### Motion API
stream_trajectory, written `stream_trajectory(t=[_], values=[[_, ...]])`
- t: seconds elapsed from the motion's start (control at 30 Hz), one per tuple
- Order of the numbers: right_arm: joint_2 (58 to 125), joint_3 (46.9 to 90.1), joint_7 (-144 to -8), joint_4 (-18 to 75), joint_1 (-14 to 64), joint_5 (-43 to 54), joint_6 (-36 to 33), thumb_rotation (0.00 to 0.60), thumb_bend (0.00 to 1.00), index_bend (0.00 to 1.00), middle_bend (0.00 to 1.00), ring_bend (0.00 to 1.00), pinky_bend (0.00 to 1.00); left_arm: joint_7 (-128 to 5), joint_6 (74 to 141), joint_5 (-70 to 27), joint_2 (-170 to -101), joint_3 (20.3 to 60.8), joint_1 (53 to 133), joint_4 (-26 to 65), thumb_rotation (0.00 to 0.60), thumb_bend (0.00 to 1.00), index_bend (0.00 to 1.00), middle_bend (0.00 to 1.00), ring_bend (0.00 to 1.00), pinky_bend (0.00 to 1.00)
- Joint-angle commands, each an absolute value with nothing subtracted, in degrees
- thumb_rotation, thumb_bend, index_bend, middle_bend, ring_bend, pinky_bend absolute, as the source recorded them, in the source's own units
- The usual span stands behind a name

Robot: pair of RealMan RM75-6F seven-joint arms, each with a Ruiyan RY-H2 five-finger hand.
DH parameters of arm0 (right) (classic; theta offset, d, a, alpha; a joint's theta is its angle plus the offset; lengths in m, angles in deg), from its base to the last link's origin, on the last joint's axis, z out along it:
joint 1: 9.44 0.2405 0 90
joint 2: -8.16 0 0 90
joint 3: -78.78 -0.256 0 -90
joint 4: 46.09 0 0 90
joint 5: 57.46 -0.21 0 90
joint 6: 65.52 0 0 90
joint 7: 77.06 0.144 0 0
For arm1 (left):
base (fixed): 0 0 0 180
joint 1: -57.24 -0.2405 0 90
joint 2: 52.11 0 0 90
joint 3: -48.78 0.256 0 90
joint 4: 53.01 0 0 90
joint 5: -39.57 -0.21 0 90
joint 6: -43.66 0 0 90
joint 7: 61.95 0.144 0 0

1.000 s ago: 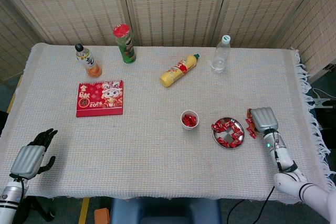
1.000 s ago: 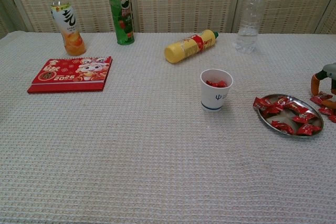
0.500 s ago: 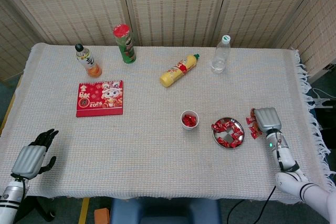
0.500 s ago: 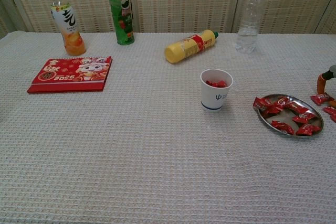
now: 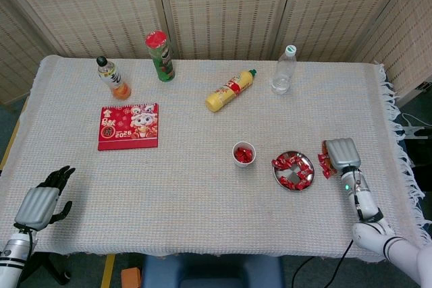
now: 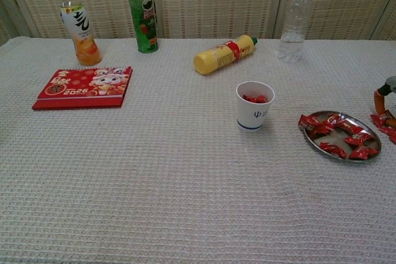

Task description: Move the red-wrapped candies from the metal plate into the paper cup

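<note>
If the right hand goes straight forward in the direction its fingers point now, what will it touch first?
Probably nothing soon. In the head view the right hand points toward the far edge of the table, and that strip of cloth looks free. The metal plate and loose candies lie beside it, not ahead. Height is unclear.

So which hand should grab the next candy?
Probably the right hand: it sits just beside the metal plate of candies, near the paper cup. The left hand waits at the table's opposite corner.
</note>
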State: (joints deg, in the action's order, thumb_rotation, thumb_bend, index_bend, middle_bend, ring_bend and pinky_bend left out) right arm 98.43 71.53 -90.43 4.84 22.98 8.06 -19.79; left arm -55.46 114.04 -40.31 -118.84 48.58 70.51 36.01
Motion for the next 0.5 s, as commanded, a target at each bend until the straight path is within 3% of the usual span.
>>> stream_trajectory(t=[0.03, 0.2, 0.5], values=[[98.2, 71.3, -89.8, 5.4, 22.8, 8.4, -19.2, 0.600, 0.31, 0.57, 1.00, 0.99, 1.00, -55.5, 114.1, -40.4, -118.8, 48.6, 70.5, 36.0, 0.600, 0.44, 0.00, 0.00, 0.08, 0.36], [96.3, 70.0, -86.9, 8.7, 22.4, 9.5, -16.7, 0.600, 0.31, 0.57, 1.00, 0.99, 1.00, -55.5, 114.3, -40.6, -118.8, 48.7, 70.4, 36.2, 0.600, 0.44, 0.00, 0.00, 0.08, 0.36], [89.2, 65.7, -78.0, 27.7, 23.2, 11.2, -14.7, 0.600, 0.31, 0.59, 1.00, 0.99, 1.00, -56.4, 114.5, -41.2, -118.5, 48.7, 70.4, 36.2, 0.600, 0.44, 0.00, 0.00, 0.08, 0.36]])
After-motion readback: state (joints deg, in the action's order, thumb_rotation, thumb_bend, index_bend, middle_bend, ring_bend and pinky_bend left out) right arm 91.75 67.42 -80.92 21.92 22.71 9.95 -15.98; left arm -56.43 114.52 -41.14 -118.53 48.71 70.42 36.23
